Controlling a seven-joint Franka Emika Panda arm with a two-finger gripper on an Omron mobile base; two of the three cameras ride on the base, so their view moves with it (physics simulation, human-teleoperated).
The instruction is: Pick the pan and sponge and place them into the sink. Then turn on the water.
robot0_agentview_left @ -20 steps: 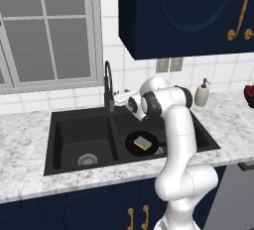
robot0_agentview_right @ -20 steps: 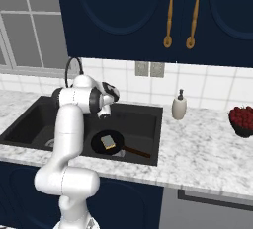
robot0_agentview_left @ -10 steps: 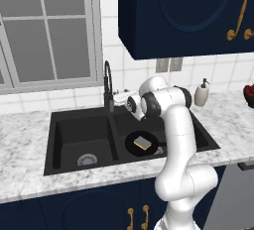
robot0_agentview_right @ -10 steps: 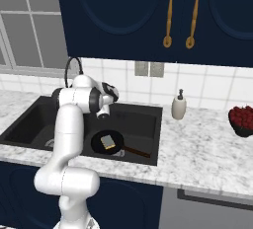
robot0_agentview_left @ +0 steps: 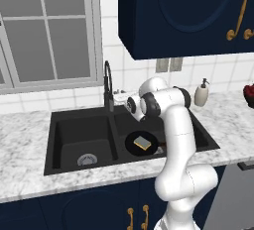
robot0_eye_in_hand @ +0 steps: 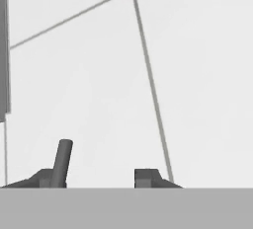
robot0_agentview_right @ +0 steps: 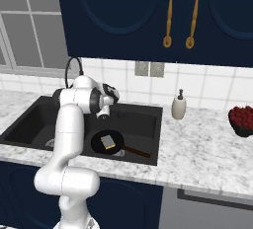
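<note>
1. Two of the three jobs are looking done to me: the pan [robot0_agentview_left: 142,143] is sitting in the right basin of the sink [robot0_agentview_left: 79,125], low centre of the left base view, and the sponge [robot0_agentview_left: 143,143] is lying flat inside it
2. So I'm guessing we're heading for the water step. The gripper [robot0_eye_in_hand: 101,176] is pointing at the white tiled wall [robot0_eye_in_hand: 188,75], with a thin grey rod [robot0_eye_in_hand: 62,161] poking up at the bottom left of the hand view. Could be the faucet lever, honestly can't tell
3. Fingertips are sitting apart with nothing between them, so the pincer is spread and empty
4. What's worrying me: the hand is hanging right beside the faucet [robot0_agentview_left: 107,83], centre of the left base view. If it's coming in off-line, the fingers could be sliding past the lever or shoving the gooseneck instead of flipping anything
5. Also the wrist is close to the backsplash, so a wide swing could be bumping the wall
6. Looks-wise: the pan is round, shallow and black, with its thin brown handle [robot0_agentview_right: 136,151] pointing toward the lower right of the right base view
7. The sponge is reading as a small yellow rectangle with a duller top, tiny next to the pan
8. No water is running anywhere yet, both basins are looking dry
</note>
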